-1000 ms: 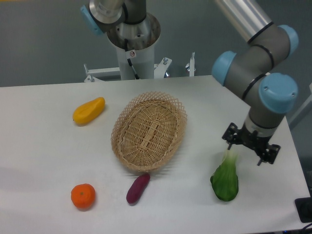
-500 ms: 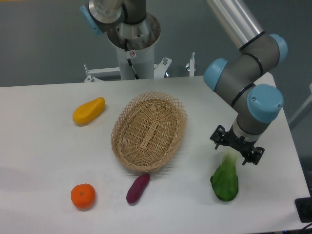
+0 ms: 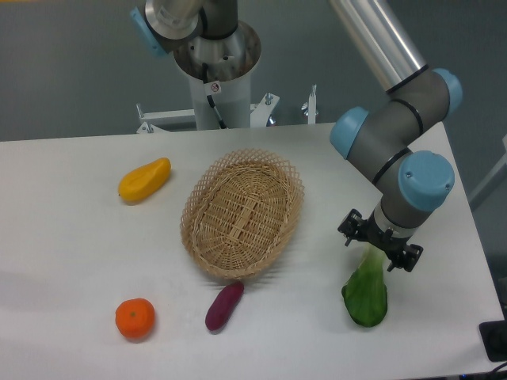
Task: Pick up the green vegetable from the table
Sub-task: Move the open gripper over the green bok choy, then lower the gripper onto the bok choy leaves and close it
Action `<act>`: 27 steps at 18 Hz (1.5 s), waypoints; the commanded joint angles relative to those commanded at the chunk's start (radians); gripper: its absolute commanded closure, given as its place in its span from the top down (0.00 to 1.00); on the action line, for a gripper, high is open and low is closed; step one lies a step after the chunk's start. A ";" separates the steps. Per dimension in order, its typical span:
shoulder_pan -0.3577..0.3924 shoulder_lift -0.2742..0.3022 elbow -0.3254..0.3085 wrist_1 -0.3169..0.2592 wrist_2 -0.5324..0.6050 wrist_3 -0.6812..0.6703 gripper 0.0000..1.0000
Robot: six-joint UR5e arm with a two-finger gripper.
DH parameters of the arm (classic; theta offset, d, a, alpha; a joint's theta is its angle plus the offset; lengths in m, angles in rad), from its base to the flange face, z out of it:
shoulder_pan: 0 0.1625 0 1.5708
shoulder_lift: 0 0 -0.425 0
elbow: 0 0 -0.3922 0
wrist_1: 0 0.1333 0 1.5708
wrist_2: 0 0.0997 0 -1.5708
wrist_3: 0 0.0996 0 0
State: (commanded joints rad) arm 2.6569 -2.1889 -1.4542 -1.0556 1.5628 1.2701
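Overhead-oblique view of a white table [image 3: 71,261] with a UR5e arm [image 3: 396,142] reaching in from the upper right. The gripper [image 3: 380,245] points downward over the right part of the tabletop, its dark finger assembly set directly above the pale stalk end of the green vegetable [image 3: 366,291]. The two fingers stand on either side of the stalk tip, one to the left and one to the right, with a gap between them; whether they press the stalk or only flank it cannot be told from this view. The green vegetable lies on the table near the front right edge, stalk end toward the gripper and dark leafy end toward the near edge of the table.

An oval wicker basket [image 3: 242,212] sits at the centre of the table, well to the left of the gripper. Just beside its near rim lies a small purple eggplant [image 3: 224,305], tilted with its upper end toward the basket. An orange fruit [image 3: 135,317] rests near the front left, apart from the eggplant. A yellow-orange mango-like fruit [image 3: 145,180] lies to the left of the basket, nearer the far edge. The arm's base column [image 3: 218,75] rises behind the table at top centre.
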 joint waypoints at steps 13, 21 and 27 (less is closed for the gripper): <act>-0.006 -0.011 -0.060 0.060 0.123 -0.009 1.00; -0.040 -0.015 -0.078 0.123 0.125 -0.049 0.90; -0.048 -0.011 -0.074 0.123 0.125 -0.075 0.38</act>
State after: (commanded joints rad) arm 2.6093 -2.1998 -1.5279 -0.9327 1.6874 1.1950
